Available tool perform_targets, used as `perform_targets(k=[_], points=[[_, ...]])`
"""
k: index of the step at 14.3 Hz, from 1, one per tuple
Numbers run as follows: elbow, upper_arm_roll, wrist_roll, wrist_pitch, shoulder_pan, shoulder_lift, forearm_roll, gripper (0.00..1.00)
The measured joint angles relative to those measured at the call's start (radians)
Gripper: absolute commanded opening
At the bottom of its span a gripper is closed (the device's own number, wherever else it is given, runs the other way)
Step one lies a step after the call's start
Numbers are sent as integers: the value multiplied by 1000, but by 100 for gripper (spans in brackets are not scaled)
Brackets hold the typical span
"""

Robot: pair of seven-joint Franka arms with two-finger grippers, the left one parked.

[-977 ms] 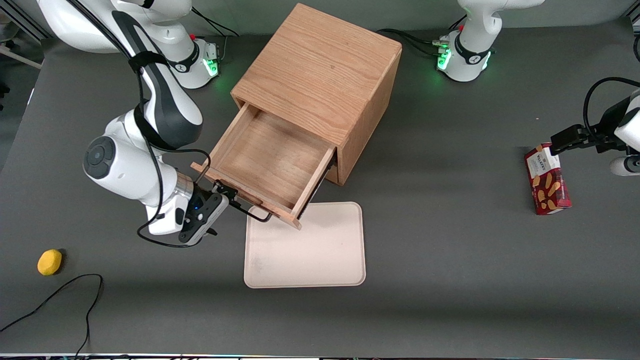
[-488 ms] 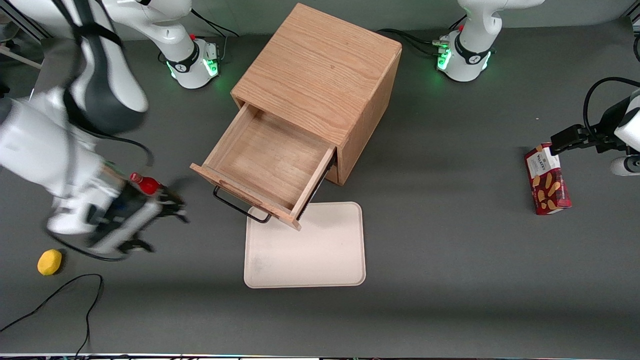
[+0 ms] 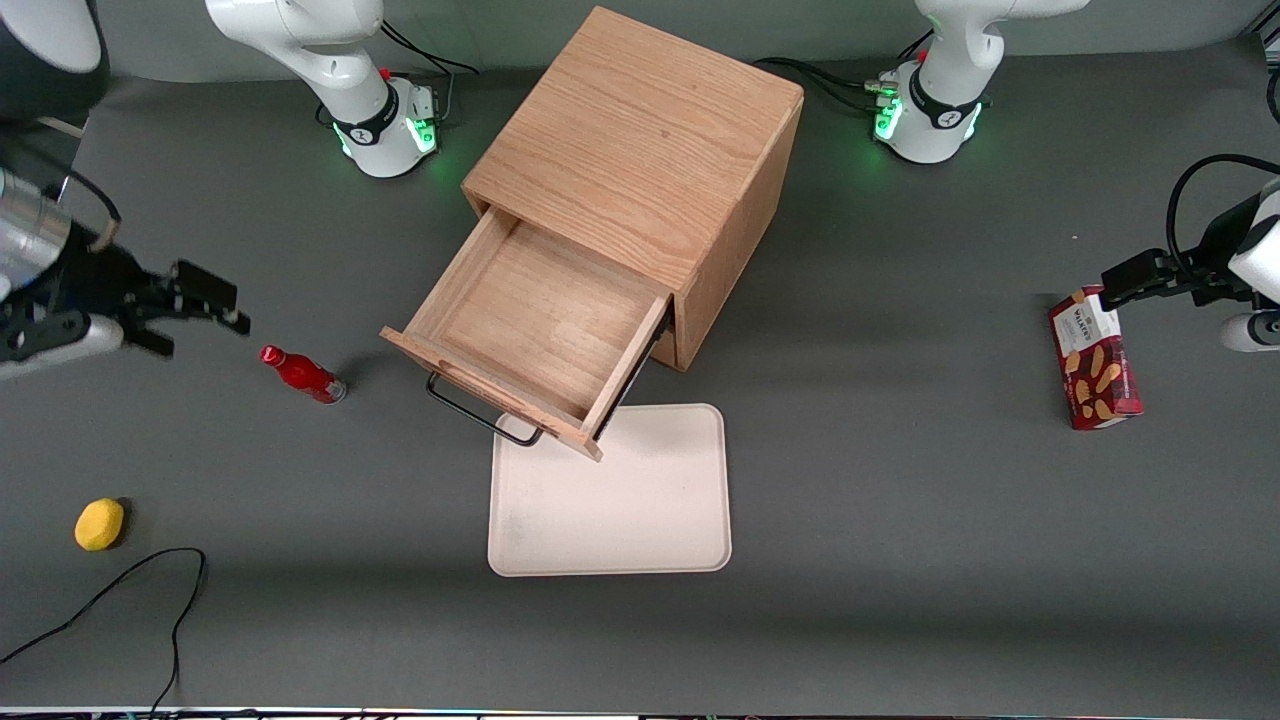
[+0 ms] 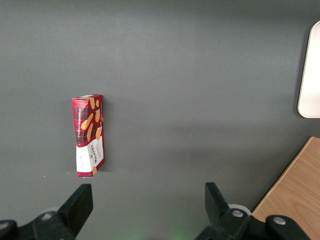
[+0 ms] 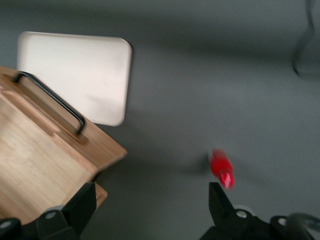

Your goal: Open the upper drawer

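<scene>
Toward the tray (image 3: 610, 500), upper drawer (image 3: 535, 320), tool (image 3: 190, 310) apart.

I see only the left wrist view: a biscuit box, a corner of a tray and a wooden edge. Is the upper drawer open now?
Observer: Yes. In the front view the upper drawer is pulled well out of the cabinet, and nothing lies in it.
Operator: Where is the gripper? Does it hold the handle?
Observer: No. The gripper hangs apart from the handle, toward the working arm's end of the table, with its jaws open and holding nothing.
Operator: Is anything close to it?
Observer: A red bottle is on the table, between the gripper and the drawer.
</scene>
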Motion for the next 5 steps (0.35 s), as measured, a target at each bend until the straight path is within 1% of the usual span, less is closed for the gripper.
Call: perform_targets(k=[2,5], points=[[-31,-24,33,-40,-1,-31,-27,100],[-42,-66,33,-55,-3,-37,-32,100]])
